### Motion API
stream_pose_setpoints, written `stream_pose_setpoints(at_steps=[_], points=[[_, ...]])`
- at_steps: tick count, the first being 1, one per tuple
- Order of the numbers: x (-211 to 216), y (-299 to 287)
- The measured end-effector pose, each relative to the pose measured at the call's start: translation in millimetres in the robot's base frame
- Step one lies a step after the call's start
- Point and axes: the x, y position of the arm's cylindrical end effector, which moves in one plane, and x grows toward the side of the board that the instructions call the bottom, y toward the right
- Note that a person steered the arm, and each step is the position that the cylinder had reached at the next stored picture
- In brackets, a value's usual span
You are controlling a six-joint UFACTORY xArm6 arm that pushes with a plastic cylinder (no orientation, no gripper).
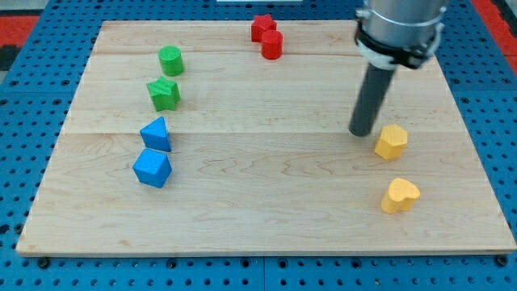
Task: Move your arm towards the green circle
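Observation:
The green circle (170, 61) stands on the wooden board (258, 202) at the view's upper left. A green star (164, 94) sits just below it. My tip (360, 132) rests on the board at the view's right, far to the right of the green circle and a little lower. It is just left of a yellow hexagon-like block (392, 141), close to it; I cannot tell if they touch.
A red star (262, 27) and a red cylinder (271, 44) sit together at the top centre. A blue triangle-like block (156, 134) and a blue block (153, 168) lie at the left. A yellow heart (400, 195) lies at the lower right.

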Motion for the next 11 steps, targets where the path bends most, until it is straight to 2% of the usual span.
stream_pose_setpoints(at_steps=[1,2,3,5,8,9,10,11], points=[[-60.9,-28.1],[-84.0,-68.5],[-81.0,-142.8],[-79.0,-153.8],[-79.0,-231.7],[-100.6,-236.9],[-110.2,-216.0],[-153.6,-232.6]])
